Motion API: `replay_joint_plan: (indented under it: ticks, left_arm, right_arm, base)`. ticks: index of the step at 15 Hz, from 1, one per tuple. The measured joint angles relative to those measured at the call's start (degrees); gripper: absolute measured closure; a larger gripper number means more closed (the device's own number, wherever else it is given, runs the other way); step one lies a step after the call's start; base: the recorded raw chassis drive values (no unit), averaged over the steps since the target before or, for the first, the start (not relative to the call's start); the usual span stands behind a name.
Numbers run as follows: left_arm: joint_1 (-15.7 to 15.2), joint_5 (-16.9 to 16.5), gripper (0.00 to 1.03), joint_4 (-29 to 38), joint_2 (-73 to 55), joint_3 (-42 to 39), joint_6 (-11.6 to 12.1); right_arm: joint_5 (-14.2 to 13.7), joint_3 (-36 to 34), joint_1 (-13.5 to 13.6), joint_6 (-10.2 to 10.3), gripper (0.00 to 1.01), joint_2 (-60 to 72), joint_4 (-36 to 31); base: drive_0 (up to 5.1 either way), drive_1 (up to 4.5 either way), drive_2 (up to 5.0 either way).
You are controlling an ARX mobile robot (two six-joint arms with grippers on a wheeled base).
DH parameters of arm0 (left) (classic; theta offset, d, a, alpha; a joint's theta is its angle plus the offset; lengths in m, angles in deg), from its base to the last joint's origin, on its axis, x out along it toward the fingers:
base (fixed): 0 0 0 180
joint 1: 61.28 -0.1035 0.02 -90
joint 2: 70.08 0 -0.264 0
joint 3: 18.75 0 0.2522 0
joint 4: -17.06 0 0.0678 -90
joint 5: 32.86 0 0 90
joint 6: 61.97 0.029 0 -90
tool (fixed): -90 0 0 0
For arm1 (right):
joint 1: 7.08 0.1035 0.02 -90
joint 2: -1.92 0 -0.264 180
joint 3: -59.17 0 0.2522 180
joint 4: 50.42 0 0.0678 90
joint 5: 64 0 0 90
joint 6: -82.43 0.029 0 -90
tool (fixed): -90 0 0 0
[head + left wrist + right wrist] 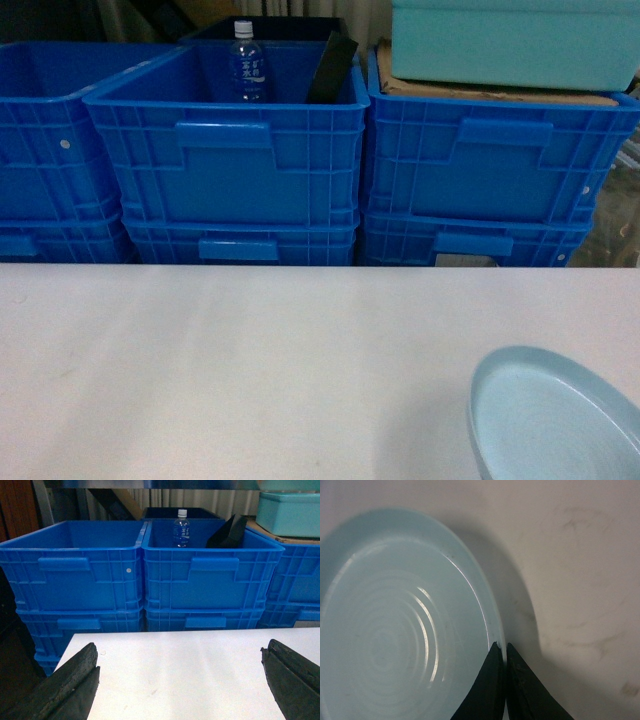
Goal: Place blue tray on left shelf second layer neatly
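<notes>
Half of blue tray [553,418] cut off at head view's lower right, over white table [250,370]. Right gripper [505,650] pinches its rim, arm unseen. Left gripper [180,672] spread wide, empty. Water bottle [246,62] partly hidden inside blue crate [235,160].

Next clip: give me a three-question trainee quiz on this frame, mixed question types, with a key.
1. True or false: the right claw is shut on the rim of the blue tray.
2. The left claw is: A) open above the white table, B) holding a bottle, C) gripping a crate.
3. What clear item stands in the middle blue crate?

Key: 1 true; 2 A; 3 a water bottle.
</notes>
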Motion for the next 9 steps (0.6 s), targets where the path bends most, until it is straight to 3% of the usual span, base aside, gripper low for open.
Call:
replay_joint_plan:
  ticks: [2,3,4,5,7,9]
  left_arm:
    - [0.0,0.0,0.05,0.0,0.0,0.0,0.0]
    - [0.0,0.0,0.05,0.0,0.0,0.0,0.0]
    - [0.0,0.0,0.05,0.0,0.0,0.0,0.0]
    - [0.0,0.0,0.05,0.0,0.0,0.0,0.0]
    - [0.0,0.0,0.05,0.0,0.0,0.0,0.0]
    - [0.0,0.0,0.05,0.0,0.0,0.0,0.0]
  right_arm:
    - [-2.5,0.1,6.2,3.2,0.99,-11.6,8.3]
    - [-4.4,5.2,10.9,3.2,0.99,-26.8,14.6]
    - [-11.9,7.4,12.8,-1.4,0.99,-39.8,18.2]
    - [-16.1,7.2,13.5,-4.8,0.99,-46.5,18.8]
    - [-18.1,4.4,12.5,-6.8,0.99,-57.3,19.4]
    - [-18.9,0.4,13.3,-6.9,0.99,-66.9,25.2]
  base:
    - [0.0,0.0,0.0]
    - [0.0,0.0,0.0]
    - [0.0,0.0,0.0]
    - [0.0,0.0,0.0]
    - [0.0,0.0,0.0]
    - [0.0,0.0,0.0]
